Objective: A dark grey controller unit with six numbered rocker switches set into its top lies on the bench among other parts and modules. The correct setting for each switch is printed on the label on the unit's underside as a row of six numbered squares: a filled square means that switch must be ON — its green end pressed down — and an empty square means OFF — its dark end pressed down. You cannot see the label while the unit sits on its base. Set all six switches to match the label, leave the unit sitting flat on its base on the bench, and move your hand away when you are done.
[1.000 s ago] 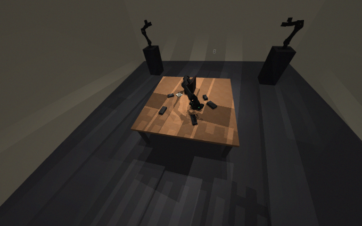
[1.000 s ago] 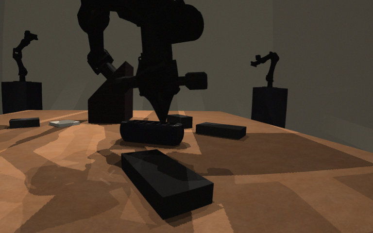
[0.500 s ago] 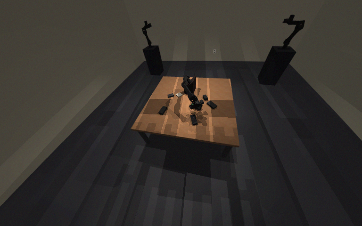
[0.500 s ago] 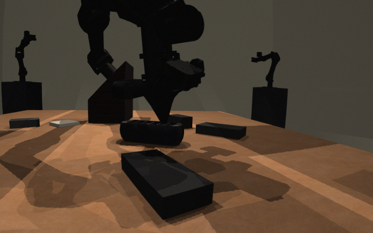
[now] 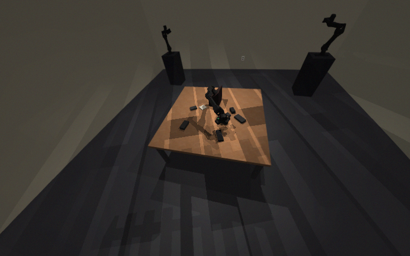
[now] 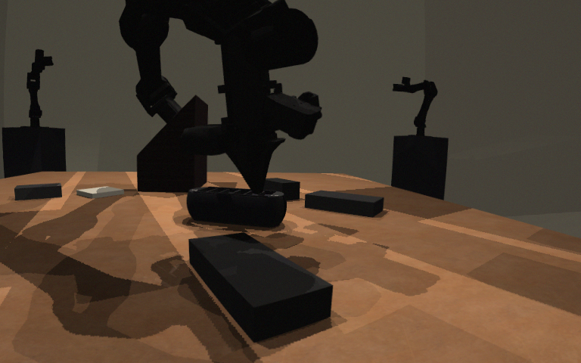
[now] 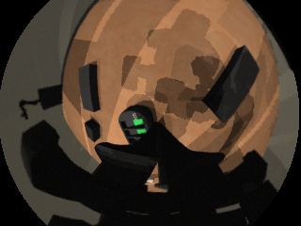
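Note:
The dark grey controller unit (image 6: pixel 236 207) sits flat on its base at the middle of the bench, its row of rocker switches facing up. In the top view it is mostly hidden under my arm (image 5: pixel 222 119). In the wrist view only one end of it shows (image 7: pixel 135 124), with two green switch ends lit. My gripper (image 6: pixel 257 188) is shut and points straight down. Its tips rest on the unit's top near the right end of the switch row. Nothing is held between the fingers.
A long black block (image 6: pixel 259 280) lies just in front of the unit. Another black block (image 6: pixel 343 202) and a small one (image 6: pixel 281 187) lie to the right and behind. A white module (image 6: pixel 100 191) and a dark block (image 6: pixel 37 190) lie at the far left. My arm's base (image 6: pixel 173 145) stands behind.

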You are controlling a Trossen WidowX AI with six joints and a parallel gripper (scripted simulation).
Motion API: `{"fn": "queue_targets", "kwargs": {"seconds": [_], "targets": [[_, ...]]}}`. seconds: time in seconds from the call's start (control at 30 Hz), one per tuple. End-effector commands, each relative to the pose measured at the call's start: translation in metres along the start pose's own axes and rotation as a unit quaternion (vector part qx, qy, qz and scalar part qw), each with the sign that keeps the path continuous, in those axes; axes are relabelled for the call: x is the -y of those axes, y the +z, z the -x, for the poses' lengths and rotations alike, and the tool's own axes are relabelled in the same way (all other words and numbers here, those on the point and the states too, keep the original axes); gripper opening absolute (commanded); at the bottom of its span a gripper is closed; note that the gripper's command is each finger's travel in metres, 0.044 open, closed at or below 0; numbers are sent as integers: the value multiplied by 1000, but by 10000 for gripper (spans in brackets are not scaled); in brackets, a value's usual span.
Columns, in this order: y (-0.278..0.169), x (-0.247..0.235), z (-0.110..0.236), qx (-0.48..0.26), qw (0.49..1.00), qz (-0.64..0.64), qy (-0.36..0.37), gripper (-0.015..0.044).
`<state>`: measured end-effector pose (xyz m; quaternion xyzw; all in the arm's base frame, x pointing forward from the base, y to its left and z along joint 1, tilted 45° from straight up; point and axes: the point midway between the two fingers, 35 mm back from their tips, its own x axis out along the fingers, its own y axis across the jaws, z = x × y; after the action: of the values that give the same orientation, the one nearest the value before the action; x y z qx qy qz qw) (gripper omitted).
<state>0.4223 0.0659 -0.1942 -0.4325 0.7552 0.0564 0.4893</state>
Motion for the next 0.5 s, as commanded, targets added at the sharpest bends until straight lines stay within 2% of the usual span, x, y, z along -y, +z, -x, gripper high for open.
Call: {"fn": "queue_targets", "kwargs": {"seconds": [0.0, 0.1, 0.23, 0.33, 0.47], "targets": [[-4, -8, -1, 9, 991, -130, -27, 0], [-10, -16, -3, 26, 962, -267, -47, 0], [-22, -26, -5, 58, 894, -440, -66, 0], [-34, -33, -7, 86, 822, -559, -73, 0], [-54, -43, -9, 128, 700, -699, -70, 0]]}}
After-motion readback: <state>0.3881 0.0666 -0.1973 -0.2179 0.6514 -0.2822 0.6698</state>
